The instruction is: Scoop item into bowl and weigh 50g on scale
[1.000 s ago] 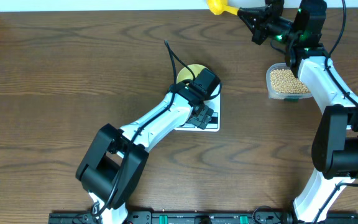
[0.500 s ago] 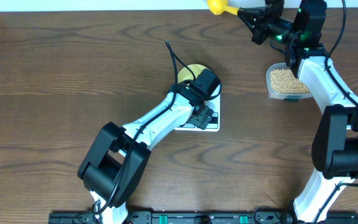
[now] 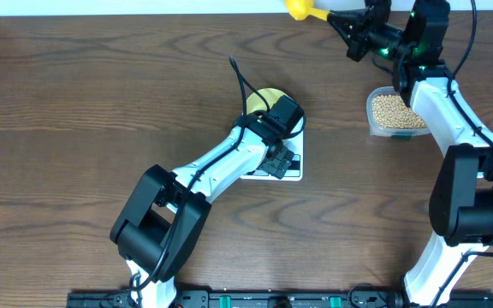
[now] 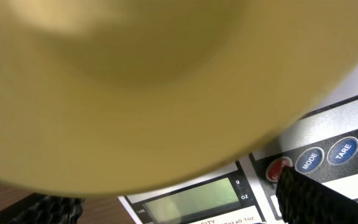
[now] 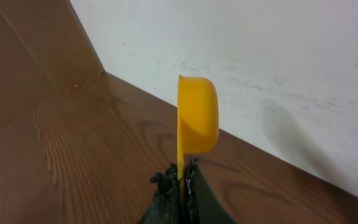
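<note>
The pale yellow-green bowl (image 3: 258, 97) sits on the white scale (image 3: 295, 174), half hidden under my left wrist. In the left wrist view the bowl (image 4: 135, 81) is a close blur above the scale's display (image 4: 191, 199) and round buttons (image 4: 309, 160). My left gripper (image 3: 276, 159) (image 4: 176, 198) is open, its fingers (image 4: 309, 199) standing wide apart over the scale's front. The beans (image 3: 394, 109) fill a clear tub (image 3: 398, 133) at the right. My right gripper (image 3: 356, 32) (image 5: 183, 171) is shut on the handle of a yellow scoop (image 3: 298, 8) (image 5: 197, 115), held high near the back wall.
A white wall (image 5: 278, 74) runs along the table's far edge, close behind the scoop. A black cable (image 3: 240, 79) arcs up from the left wrist. The right arm (image 3: 452, 111) reaches over the tub's right side.
</note>
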Action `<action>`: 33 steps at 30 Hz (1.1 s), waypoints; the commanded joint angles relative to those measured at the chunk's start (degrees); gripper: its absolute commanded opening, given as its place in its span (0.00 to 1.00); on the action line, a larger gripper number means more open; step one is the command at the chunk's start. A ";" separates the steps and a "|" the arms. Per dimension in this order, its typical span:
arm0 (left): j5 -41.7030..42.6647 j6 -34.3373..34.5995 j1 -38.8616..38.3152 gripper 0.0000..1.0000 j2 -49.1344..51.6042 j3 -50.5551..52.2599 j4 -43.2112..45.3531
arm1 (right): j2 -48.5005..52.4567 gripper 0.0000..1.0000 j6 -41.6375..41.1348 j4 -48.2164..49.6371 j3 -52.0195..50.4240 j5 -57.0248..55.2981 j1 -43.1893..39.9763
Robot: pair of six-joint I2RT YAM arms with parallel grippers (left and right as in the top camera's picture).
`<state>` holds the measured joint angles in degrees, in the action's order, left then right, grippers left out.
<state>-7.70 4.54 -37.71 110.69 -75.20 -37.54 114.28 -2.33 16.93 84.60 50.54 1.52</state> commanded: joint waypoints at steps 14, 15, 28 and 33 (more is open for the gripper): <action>-0.68 0.70 -0.15 1.00 0.79 -1.05 -0.09 | 0.17 0.01 0.72 -3.48 1.22 -0.04 -0.35; -0.68 0.70 -0.15 1.00 0.79 -1.05 -0.09 | 0.17 0.01 0.72 -3.87 1.22 -0.04 -0.35; -0.68 0.70 -0.15 1.00 0.79 -1.05 -0.07 | 0.17 0.01 0.74 -4.26 1.22 -0.04 -0.35; -0.70 0.70 -0.15 1.00 0.79 -1.05 0.33 | 0.17 0.01 0.76 -4.24 1.22 -0.07 -0.35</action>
<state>-7.68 4.54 -37.71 110.69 -75.18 -37.34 114.28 -2.31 12.69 84.60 50.54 1.52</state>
